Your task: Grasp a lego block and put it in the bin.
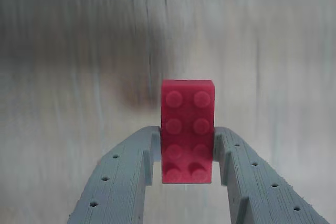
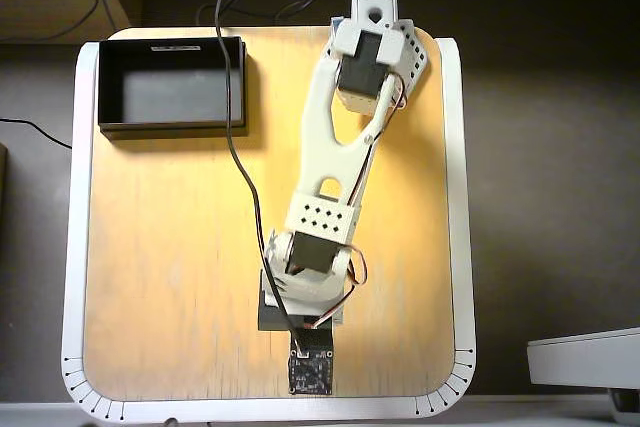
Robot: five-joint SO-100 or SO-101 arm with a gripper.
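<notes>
- In the wrist view, the gripper [image 1: 187,153] is clenching the lego block [image 1: 187,129] – the two grey fingers [image 1: 131,177] are pressing against its long sides from left and right, around its lower half.
- The block is showing its studded face to the camera, two studs across and four along, with its upper half sticking out past the fingertips.
- Behind the block, the pale wood-grain worktop [image 1: 262,51] is appearing blurred, and a dark smudge is lying just left of the block's top corner.
- In the overhead view, the white arm [image 2: 340,147] is reaching from its base at the far edge of the worktop [image 2: 160,267] toward the near edge – the arm and its camera board are covering the block here.
- The bin [image 2: 172,87] is sitting at the far left corner of the worktop, well apart from the gripper end of the arm, with a white label on its far rim.
</notes>
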